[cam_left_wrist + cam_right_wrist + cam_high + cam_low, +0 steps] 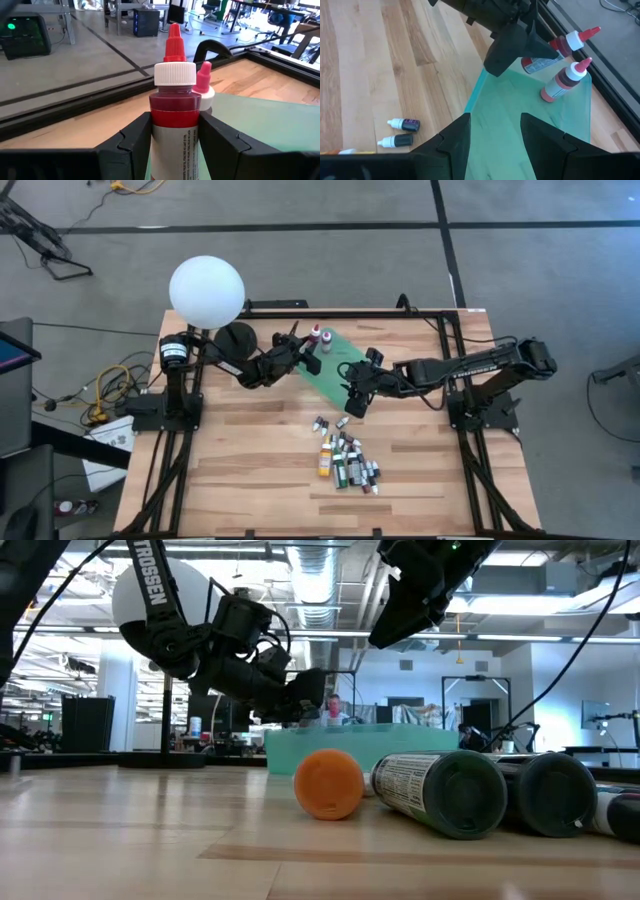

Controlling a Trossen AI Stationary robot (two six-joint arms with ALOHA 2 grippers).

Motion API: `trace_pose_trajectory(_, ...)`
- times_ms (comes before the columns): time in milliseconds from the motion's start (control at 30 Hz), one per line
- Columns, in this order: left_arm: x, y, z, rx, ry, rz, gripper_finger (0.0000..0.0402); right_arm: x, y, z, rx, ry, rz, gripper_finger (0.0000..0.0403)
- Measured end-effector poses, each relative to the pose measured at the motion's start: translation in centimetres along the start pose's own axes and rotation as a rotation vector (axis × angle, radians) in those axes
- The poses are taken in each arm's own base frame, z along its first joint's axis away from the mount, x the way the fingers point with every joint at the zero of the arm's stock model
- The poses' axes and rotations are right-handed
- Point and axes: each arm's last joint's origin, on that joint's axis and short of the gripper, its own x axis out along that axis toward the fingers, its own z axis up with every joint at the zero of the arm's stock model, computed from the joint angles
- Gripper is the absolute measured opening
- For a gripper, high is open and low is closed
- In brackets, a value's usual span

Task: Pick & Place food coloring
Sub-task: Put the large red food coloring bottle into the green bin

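A flat green tray [338, 372] lies at the table's far middle. My left gripper [306, 358] is over its left end, shut on a red food coloring bottle [174, 107] with a white collar and a red tip. A second bottle with a pink tip [565, 80] stands upright on its base on the tray beside it. My right gripper [352, 402] hangs open and empty over the tray's near edge [485, 150]. Several small food coloring bottles [345, 460] lie on their sides in a heap on the wood nearer the front. My left gripper pinches the red bottle's body [172, 135], just below the white collar, between its two fingers [132, 142]. The fingers come from the table's left, slanting down. The bottle leans in the right wrist view [547, 59]; whether its base touches the tray is hidden by the gripper.
Two small dark bottles with white caps [402, 125] lie on the wood just off the tray's near side. A white globe lamp [207, 290] stands at the far left. In the low view an orange bottle's base and dark bottles [440, 790] lie close by.
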Motion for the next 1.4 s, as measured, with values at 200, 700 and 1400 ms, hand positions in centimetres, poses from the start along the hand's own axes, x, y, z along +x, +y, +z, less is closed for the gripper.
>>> trace_pose_trajectory(200, -0.01, -0.03, 0.00, 0.000, 0.001, -0.006, 0.0145, 0.00, 0.00, 0.00, 0.000, 0.000, 0.000, 0.0164)
trace_pose_trajectory(700, -0.01, -0.04, 0.04, 0.002, -0.002, -0.008, 0.0192, 0.00, 0.00, 0.00, 0.001, 0.000, 0.000, 0.0164)
trace_pose_trajectory(1400, -0.01, -0.15, -0.02, 0.025, 0.011, -0.048, 0.0194, 0.00, 0.04, 0.00, 0.001, 0.001, 0.009, 0.0164)
